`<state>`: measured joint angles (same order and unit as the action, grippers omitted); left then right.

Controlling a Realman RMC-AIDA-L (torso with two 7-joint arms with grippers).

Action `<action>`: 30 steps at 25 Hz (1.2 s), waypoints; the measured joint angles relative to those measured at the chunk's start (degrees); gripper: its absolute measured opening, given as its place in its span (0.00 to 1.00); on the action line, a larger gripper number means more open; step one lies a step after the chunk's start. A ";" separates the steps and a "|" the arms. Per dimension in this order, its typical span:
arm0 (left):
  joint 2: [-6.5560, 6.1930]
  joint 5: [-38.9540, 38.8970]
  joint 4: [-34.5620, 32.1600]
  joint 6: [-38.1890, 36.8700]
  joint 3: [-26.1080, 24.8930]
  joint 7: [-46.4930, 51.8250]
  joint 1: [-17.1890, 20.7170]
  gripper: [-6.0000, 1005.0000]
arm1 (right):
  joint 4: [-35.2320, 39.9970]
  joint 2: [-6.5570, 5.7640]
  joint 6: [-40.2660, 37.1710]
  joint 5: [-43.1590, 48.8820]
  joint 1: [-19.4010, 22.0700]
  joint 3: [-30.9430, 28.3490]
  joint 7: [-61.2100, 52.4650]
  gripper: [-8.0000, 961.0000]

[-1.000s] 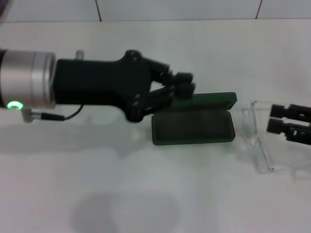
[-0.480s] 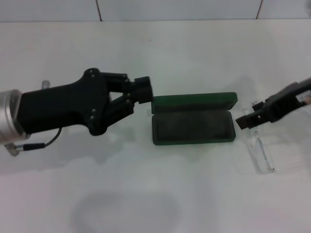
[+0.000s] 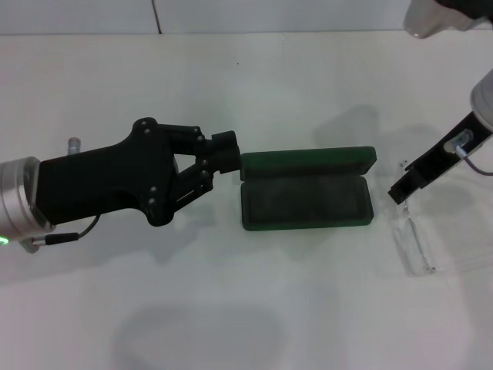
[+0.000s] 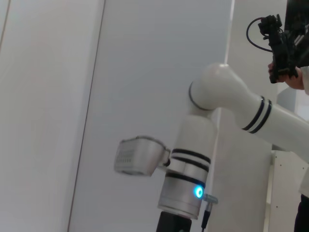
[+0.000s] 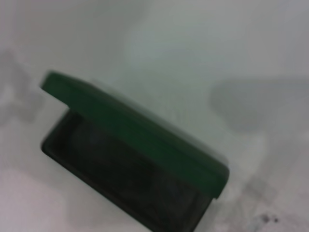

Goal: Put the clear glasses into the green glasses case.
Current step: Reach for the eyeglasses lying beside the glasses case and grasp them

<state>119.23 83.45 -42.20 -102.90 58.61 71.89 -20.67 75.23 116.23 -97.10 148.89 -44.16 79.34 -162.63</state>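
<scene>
Lying open on the desk (image 3: 231, 293), case (image 3: 306, 199), left gripper (image 3: 225, 151) pressed together beside its left end, glasses (image 3: 412, 235) right of case, right gripper (image 3: 400, 190) above them, state unclear.

Green glasses case (image 3: 306, 189): hard shell, matt dark green, smooth; inner lining dark and dull, slightly textured. Clear glasses (image 3: 414, 235): fully transparent plastic, faintly glossy at the edges. Left gripper (image 3: 224, 150): matt black plastic body, brushed silver metal collar behind. Table (image 3: 246, 308): smooth white, low sheen.
</scene>
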 joint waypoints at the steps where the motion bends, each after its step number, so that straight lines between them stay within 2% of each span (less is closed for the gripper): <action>1: -0.01 0.05 0.02 0.01 0.00 -0.29 0.04 0.14 | -0.86 -0.01 0.20 -0.41 -0.23 0.04 -0.05 0.57; 8: -0.05 0.32 0.70 0.11 -1.18 -1.63 0.35 0.14 | -3.67 -0.02 1.95 -3.99 0.10 0.14 -0.23 0.54; 20: -0.05 -0.03 2.80 0.50 -1.44 -2.29 -0.80 0.14 | -5.57 -0.04 2.56 -1.65 0.98 0.36 -0.22 0.54; 24: -0.06 -0.15 2.95 1.28 -1.51 -2.31 -0.86 0.14 | -4.15 -0.04 2.32 -1.48 1.56 0.30 -0.22 0.54; 30: -0.06 -0.21 3.00 1.67 -1.56 -2.34 -1.00 0.14 | 2.56 -0.19 -0.67 -2.11 2.24 -1.86 -0.14 0.53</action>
<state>119.17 83.24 -39.19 -101.23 57.05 69.55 -21.68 77.80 116.04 -97.76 146.78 -41.92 77.48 -162.77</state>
